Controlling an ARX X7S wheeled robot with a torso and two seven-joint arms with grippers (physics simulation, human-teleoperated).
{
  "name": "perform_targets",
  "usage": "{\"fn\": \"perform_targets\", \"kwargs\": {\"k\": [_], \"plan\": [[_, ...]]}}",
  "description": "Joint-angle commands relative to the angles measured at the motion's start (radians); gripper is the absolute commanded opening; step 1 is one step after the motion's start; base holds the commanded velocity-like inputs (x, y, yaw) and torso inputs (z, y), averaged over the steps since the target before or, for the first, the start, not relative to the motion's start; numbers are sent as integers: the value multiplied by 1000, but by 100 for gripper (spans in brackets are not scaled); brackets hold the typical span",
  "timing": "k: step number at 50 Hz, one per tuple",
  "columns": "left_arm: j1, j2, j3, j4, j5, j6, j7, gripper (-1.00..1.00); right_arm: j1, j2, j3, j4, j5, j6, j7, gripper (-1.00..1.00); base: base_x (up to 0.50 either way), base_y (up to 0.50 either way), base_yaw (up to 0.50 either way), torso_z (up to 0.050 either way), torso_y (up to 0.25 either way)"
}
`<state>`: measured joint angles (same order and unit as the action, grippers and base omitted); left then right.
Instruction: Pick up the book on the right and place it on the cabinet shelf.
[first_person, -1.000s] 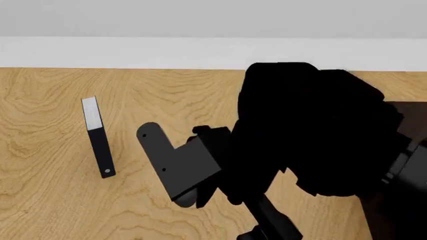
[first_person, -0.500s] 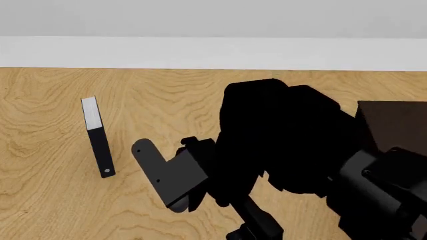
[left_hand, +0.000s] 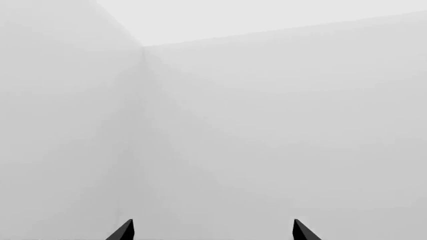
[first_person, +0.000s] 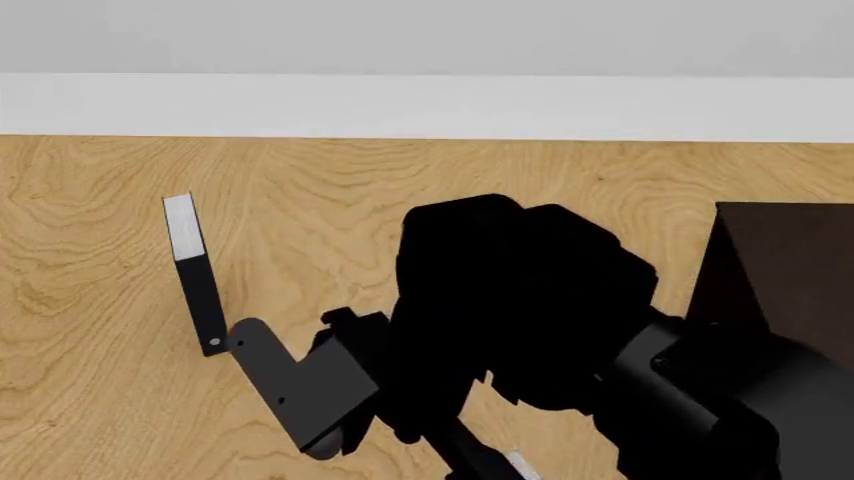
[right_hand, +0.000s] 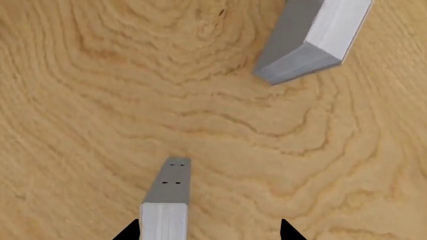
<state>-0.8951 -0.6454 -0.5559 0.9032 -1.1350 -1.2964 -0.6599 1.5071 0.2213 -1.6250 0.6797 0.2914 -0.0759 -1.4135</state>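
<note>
Wood-grain floor (right_hand: 100, 100) fills the right wrist view. At its bottom centre stands the book (right_hand: 167, 200), a grey spine with tiny dark marks above white page edges. It sits between the tips of the right gripper (right_hand: 208, 232), whose jaws are spread wide. It is much nearer the tip at lower left than the other, and no contact is visible. A second grey book (right_hand: 313, 40), with no marks showing, lies well apart at upper right.

In the head view the right arm (first_person: 521, 300) has slid left and down over the last second. It now hides the book there and uncovers the dark cabinet (first_person: 787, 270) at the right edge; no shelf board is visible. A dark grey bracket (first_person: 300, 385) that moves with the arm has travelled along. It now sits just beside the foot of the thin black book (first_person: 200, 290), and I cannot tell whether they touch.

My reading is that the approach is nearly done and the grasp has not begun. The wrist probably needs centring on the spine before closing, and any further drift left could knock the black book.

The left gripper (left_hand: 212, 232) hangs wide open, facing a blank grey wall (left_hand: 267, 125).
</note>
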Motion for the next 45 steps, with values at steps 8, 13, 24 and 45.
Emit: {"fn": "perform_targets", "kwargs": {"k": [8, 13, 24, 45], "plan": [[37, -23, -54, 5, -44, 8, -15, 100, -57, -14, -5, -27, 29, 15, 23, 100, 0, 0, 0, 0, 0], [45, -26, -58, 6, -49, 12, -18, 100, -70, -16, -7, -26, 35, 18, 27, 100, 0, 0, 0, 0, 0], [63, -31, -63, 7, -51, 24, -22, 100, -110, 6, -40, -53, 35, 55, 28, 100, 0, 0, 0, 0, 0], [87, -31, -47, 2, -33, 58, -19, 100, -108, 29, -117, -81, 6, 149, -3, 100, 0, 0, 0, 0, 0]]}}
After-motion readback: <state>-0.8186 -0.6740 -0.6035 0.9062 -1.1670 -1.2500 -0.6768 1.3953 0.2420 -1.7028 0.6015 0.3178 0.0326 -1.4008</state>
